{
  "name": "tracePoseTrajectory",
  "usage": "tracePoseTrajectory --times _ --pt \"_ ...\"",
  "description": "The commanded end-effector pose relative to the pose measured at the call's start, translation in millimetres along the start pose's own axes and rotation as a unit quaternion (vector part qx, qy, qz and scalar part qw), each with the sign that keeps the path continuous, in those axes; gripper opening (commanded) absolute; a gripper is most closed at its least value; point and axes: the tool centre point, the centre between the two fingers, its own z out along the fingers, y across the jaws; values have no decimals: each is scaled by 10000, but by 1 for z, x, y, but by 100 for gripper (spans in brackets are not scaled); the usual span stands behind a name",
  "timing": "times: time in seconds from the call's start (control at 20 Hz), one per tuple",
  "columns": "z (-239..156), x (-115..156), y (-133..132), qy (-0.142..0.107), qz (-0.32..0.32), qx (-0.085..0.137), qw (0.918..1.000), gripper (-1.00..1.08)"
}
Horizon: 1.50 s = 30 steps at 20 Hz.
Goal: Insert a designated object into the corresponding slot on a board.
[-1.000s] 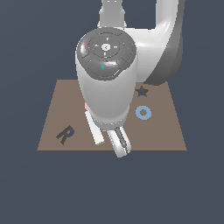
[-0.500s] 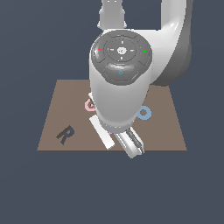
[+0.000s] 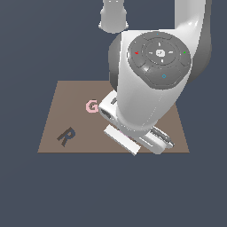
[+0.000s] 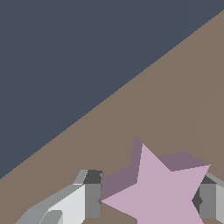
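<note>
The gripper (image 4: pixel 146 199) has its two fingers (image 4: pixel 92 197) on either side of the pale pink star (image 4: pixel 159 190), and they look to be pinching it by one point and the notch opposite so it stays flat and does not spin. The star sits just above the brown board (image 4: pixel 183 96), near one edge. In the exterior view the big white arm (image 3: pixel 150 80) covers the star's slot, so only the pink letter G (image 3: pixel 91 106) and the dark letter R (image 3: pixel 66 136) show on the board.
</note>
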Motion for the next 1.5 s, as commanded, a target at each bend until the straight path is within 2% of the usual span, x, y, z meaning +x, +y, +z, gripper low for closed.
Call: tracePoseTrajectory --times 0.0,0.15,0.35,0.5,0.7,0.85,1.05,1.25,1.45 --pt "-1 -9 -10 2 -578 2 9983 -100" --pt "-1 -21 -20 4 -1314 3 9913 -100" --pt "-2 -41 -31 6 -2287 4 9735 -100" --pt "-2 -57 -37 7 -3003 5 9539 -100" --pt "-3 -79 -40 8 -3929 6 9196 -100" --pt "-3 -95 -40 9 -4595 6 8882 -100" --pt "-4 -117 -36 10 -5437 7 8393 -100" --pt "-4 -138 -28 11 -6214 7 7835 -100" --pt "-5 -155 -16 10 -6916 6 7223 -100"
